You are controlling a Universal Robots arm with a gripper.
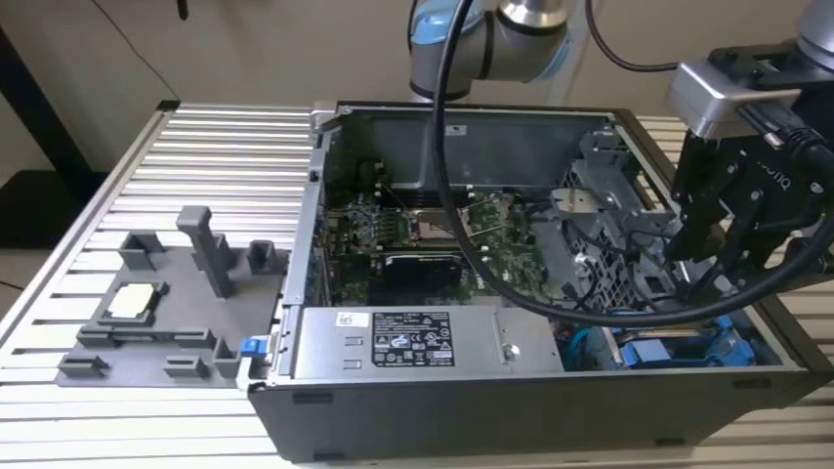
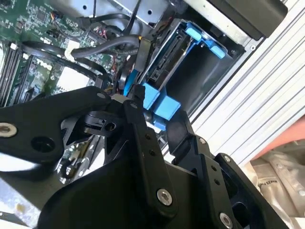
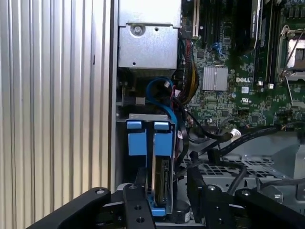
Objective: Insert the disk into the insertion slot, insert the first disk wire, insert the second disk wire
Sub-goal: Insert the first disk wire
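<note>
The gripper (image 2: 159,117) hangs over the drive cage (image 1: 610,191) in the open computer case (image 1: 521,415), its fingers (image 2: 137,129) part open at the near blue end of the disk (image 3: 163,183), which stands on edge between them, down in the insertion slot (image 2: 200,90) and just beside a second blue carrier front (image 3: 135,138)

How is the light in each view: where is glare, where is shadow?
Exterior view: soft, even light; the table is pale, the case is shaded inside. Second wrist view: the gripper is a near-black mass, with the blue frame of the disk bright between its fingers. First wrist view: the table shines in streaks.
</note>
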